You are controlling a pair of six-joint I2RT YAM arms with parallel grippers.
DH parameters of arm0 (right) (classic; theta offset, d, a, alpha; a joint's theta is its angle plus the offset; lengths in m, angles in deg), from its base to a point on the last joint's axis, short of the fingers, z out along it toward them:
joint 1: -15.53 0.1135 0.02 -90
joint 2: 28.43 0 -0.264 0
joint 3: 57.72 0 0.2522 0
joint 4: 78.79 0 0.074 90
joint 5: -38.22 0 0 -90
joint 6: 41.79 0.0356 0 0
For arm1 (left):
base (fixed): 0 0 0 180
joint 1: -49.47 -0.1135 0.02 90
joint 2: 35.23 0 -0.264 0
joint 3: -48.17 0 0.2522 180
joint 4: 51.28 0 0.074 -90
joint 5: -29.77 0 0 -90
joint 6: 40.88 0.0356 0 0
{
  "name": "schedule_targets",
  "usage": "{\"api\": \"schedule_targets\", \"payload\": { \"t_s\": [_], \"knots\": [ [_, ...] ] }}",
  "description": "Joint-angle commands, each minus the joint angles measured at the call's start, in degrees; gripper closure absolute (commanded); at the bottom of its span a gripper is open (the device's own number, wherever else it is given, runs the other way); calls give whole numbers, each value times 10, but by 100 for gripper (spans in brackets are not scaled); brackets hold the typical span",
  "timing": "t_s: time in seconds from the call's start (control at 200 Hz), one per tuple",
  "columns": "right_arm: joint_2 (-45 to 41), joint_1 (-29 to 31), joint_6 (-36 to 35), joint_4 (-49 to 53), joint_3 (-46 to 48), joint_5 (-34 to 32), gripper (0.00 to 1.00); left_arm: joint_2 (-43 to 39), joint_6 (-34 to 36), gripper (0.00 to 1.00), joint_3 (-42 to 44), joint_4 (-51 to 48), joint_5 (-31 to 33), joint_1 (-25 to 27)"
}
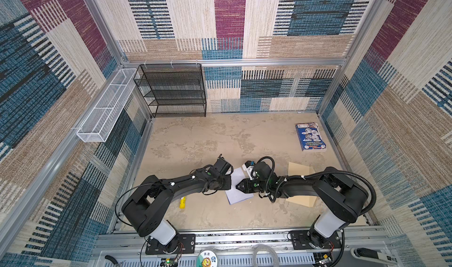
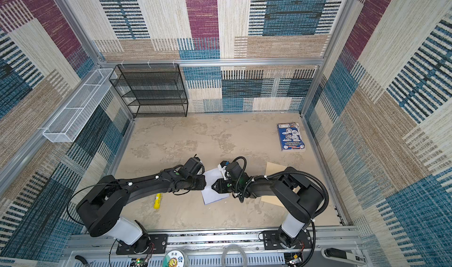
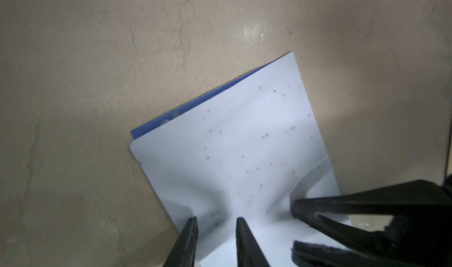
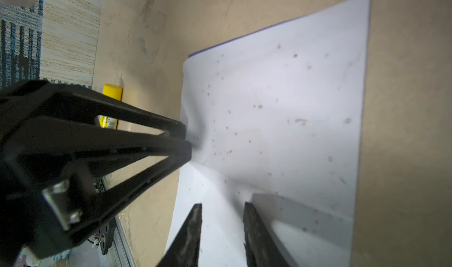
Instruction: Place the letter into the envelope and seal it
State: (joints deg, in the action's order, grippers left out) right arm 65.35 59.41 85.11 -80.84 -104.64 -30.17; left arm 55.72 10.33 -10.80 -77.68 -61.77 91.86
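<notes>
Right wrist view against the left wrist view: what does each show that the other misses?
Only the right wrist view: a yellow tube beyond the left gripper, and patterned wall. Only the left wrist view: the right gripper seen side-on. Both: the letter, white back up, a blue edge peeking out, on the tan table, with jaws apart over it.

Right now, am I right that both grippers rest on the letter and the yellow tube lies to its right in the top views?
Not quite: the yellow tube lies to the left of the letter, as both top views show. The rest holds.
</notes>
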Motion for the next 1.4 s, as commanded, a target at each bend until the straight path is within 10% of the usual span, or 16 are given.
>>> {"api": "schedule_targets", "payload": {
  "t_s": [0.0, 0.791, 1.392],
  "knots": [
    [-18, 3, -6, 74, 18, -47, 67, 18, -23, 70, 5, -20, 16, 0],
    [-123, 15, 48, 99, 116, -128, 100, -29, -61, 65, -56, 41, -49, 57],
    [-182, 4, 50, 138, 91, -154, 100, 92, -79, 83, -41, 29, 5, 126]
  ]
}}
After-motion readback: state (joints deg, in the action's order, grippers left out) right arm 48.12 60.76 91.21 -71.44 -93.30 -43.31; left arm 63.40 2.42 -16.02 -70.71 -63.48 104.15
